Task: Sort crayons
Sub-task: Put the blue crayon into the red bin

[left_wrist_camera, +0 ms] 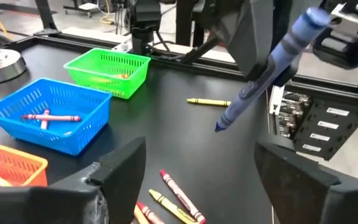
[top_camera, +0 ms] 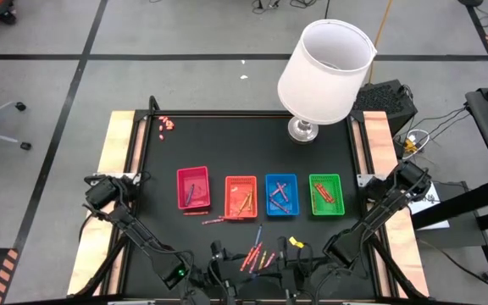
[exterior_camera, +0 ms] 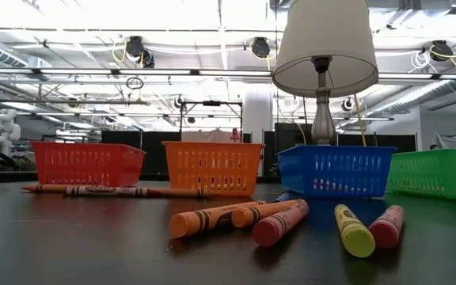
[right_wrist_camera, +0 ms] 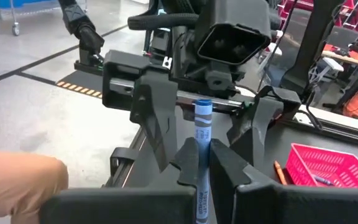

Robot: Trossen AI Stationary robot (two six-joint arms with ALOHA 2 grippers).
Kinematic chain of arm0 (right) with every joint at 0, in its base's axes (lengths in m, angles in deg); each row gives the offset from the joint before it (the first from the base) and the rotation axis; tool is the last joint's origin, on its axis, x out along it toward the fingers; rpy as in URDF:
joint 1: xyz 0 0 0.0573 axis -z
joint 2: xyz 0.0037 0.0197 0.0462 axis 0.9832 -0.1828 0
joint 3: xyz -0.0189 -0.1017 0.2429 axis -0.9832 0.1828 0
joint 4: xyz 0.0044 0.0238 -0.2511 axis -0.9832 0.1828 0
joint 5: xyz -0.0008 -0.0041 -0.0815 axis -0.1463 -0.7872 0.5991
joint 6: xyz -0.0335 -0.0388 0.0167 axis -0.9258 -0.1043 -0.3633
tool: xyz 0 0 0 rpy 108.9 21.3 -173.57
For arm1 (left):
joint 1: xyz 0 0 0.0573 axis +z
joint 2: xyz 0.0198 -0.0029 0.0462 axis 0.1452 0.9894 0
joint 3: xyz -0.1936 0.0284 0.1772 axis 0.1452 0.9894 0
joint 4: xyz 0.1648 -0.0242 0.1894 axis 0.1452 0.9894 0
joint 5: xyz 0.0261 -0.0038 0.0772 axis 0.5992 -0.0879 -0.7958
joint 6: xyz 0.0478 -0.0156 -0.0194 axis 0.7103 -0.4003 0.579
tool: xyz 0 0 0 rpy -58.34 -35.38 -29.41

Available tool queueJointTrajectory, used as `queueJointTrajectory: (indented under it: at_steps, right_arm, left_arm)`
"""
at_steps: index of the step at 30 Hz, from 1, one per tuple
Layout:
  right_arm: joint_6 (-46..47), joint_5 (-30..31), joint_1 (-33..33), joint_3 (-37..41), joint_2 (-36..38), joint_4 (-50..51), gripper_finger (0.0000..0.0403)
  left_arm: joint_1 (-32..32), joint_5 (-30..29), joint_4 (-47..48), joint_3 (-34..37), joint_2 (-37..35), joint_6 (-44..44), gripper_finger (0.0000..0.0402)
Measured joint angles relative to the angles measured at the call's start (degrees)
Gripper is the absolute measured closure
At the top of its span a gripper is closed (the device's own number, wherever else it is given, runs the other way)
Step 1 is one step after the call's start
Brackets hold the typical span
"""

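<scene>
On the black table (top_camera: 312, 237) I see a white-shaded lamp (top_camera: 324, 72) behind four baskets: pink (top_camera: 193, 187), orange (top_camera: 241, 195), blue (top_camera: 281, 194), green (top_camera: 326, 194). My right tool (right_wrist_camera: 202, 163) is clamped on a blue crayon (right_wrist_camera: 202, 155), facing my left tool (left_wrist_camera: 197, 180), jaws wide. Loose crayons (top_camera: 257, 254) lie near the table's front edge.

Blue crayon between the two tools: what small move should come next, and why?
Probably the right tool hands the blue crayon to the left tool: its fingers pinch the crayon, while the left tool stands open around it.
</scene>
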Motion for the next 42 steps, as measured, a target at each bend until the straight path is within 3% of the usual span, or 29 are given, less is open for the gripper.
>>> queueJointTrajectory:
  at_steps: [8, 19, 25, 38, 42]
  right_arm:
    - [-1.87, -0.08, 0.26, 0.00, 0.00, -3.45, 0.0401]
    - [-0.48, -0.12, 1.92, -0.02, 0.00, -3.81, 0.0401]
    - [-0.46, -0.12, 1.97, -0.02, 0.00, -3.81, 0.0401]
    - [-0.33, 0.42, 1.99, -0.02, -0.02, -3.75, 0.0393]
    - [-0.34, 0.38, 2.01, -0.02, -0.04, -3.71, 0.0359]
  left_arm:
    - [1.80, 0.12, -0.98, 0.00, -0.02, -0.03, 0.0108]
    - [2.21, 2.67, -9.83, 0.00, 0.00, 11.19, 0.0176]
    - [2.34, 3.69, -9.99, 0.00, 0.00, 11.77, 0.0209]
    - [2.38, 3.38, -10.53, 0.00, 0.00, 14.63, 0.0377]
    - [2.29, 3.38, -10.43, 0.00, -0.01, 14.69, 0.0387]
